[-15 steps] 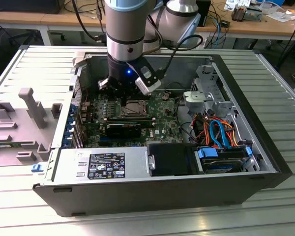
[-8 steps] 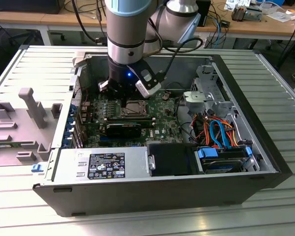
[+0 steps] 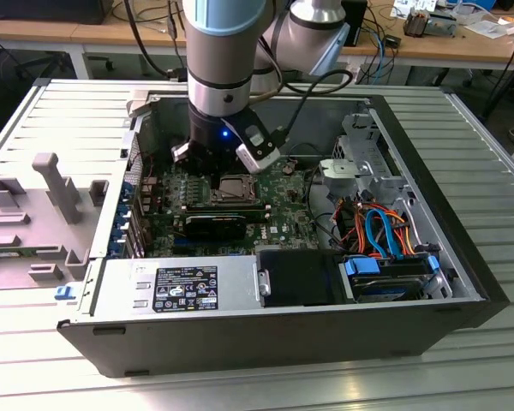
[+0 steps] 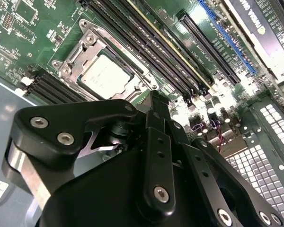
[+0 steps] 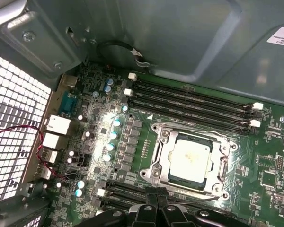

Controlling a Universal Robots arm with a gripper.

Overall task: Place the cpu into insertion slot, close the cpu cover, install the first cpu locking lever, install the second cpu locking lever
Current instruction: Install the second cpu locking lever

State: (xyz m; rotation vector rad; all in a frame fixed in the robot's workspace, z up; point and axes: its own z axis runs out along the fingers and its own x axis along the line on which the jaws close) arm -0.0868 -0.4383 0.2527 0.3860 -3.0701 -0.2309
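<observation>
The pincer (image 5: 157, 208) was shut tight with nothing in it, its two black fingers (image 5: 151, 201) pressed together. It hung just above the board, right beside the edge of the insertion slot (image 5: 191, 158). In the first wrist view, the slot sat at about one o'clock from the finger tips.

The cpu (image 5: 190, 159) already lay flat inside the slot. The cpu cover (image 5: 164, 156) looked closed down around it, with the silver top showing through the window.

The tips could go wrong here. They were very near the thin lever by the slot, so a slip might bend it or scrape the green board (image 5: 109, 142).

The exterior view showed the whole computer case (image 3: 463, 231) and the arm (image 3: 224, 51) reaching down. The second wrist view showed the long memory slots (image 4: 146, 52) beside the cpu (image 4: 104, 76).
</observation>
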